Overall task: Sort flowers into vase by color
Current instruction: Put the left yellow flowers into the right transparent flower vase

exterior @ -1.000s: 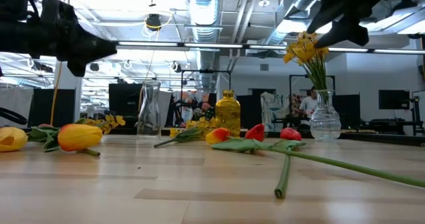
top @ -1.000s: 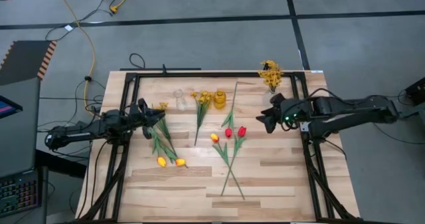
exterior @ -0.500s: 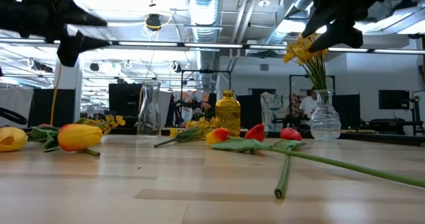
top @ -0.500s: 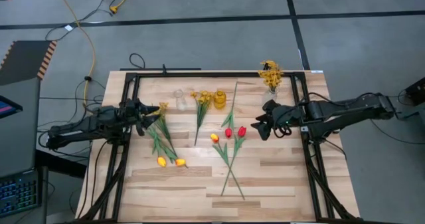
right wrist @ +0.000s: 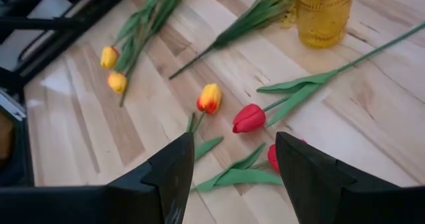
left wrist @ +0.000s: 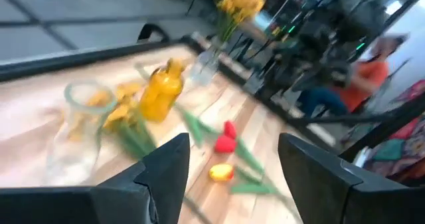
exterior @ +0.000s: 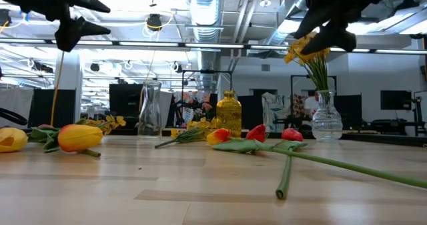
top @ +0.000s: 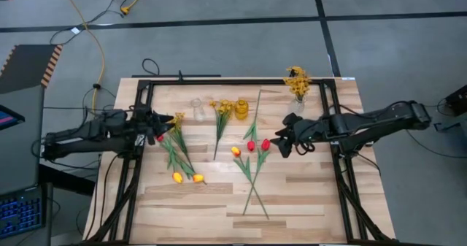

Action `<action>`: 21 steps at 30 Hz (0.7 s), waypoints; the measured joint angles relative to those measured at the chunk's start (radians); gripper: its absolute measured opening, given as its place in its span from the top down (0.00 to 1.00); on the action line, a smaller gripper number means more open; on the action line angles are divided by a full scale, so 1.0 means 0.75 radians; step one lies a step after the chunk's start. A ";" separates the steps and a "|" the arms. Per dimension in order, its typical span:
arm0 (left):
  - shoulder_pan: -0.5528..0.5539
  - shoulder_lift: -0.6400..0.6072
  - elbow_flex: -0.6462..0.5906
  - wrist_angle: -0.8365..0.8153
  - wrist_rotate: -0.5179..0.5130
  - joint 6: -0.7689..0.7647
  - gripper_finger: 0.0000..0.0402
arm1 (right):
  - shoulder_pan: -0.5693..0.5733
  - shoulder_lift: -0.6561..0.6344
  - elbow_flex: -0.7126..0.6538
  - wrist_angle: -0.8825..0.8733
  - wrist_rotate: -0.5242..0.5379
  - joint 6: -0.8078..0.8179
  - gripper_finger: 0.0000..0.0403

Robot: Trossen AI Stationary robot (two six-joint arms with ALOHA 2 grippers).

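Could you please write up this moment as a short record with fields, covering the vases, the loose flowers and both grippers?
vases: clear vase empty; amber vase empty; corner vase holds a mustard spray
table centre: two red tulips and an orange tulip, lying flat
table left: two yellow tulips, lying flat
left gripper: open, empty, above the left bunch
right gripper: open, empty, beside the red tulips

A: Even, bright light across the counter [top: 292, 195] from overhead, shadows soft and faint.

B: At counter height, ceiling strip lights [exterior: 207, 5] glare white, and both arms go to black silhouettes against them.

A: Left wrist camera is smeared with motion blur; the amber vase [left wrist: 161, 94] is soft.

B: Right wrist stays sharp, the red tulip [right wrist: 250, 118] crisp.
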 joint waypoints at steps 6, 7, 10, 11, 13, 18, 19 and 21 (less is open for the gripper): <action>0.000 0.259 0.184 -0.297 -0.030 -0.149 0.46 | -0.001 0.062 0.000 0.017 0.000 0.000 0.41; 0.000 0.304 0.207 -0.339 -0.029 -0.181 0.46 | -0.001 0.070 0.000 0.019 0.000 0.000 0.41; 0.000 0.420 0.255 -0.437 -0.020 -0.315 0.46 | -0.001 0.087 0.000 0.032 0.000 0.001 0.41; 0.000 0.456 0.264 -0.457 -0.019 -0.359 0.46 | -0.001 0.093 0.000 0.032 0.000 0.001 0.41; 0.001 0.523 0.273 -0.477 -0.015 -0.429 0.46 | -0.001 0.101 0.000 0.051 0.000 0.001 0.41; 0.001 0.683 0.274 -0.495 0.066 -0.577 0.46 | -0.001 0.122 0.001 0.113 0.000 0.001 0.41; 0.001 0.714 0.274 -0.495 0.086 -0.601 0.46 | -0.001 0.129 0.001 0.118 0.000 0.002 0.41; 0.001 0.771 0.274 -0.498 0.117 -0.639 0.46 | -0.001 0.142 0.001 0.147 0.000 0.002 0.41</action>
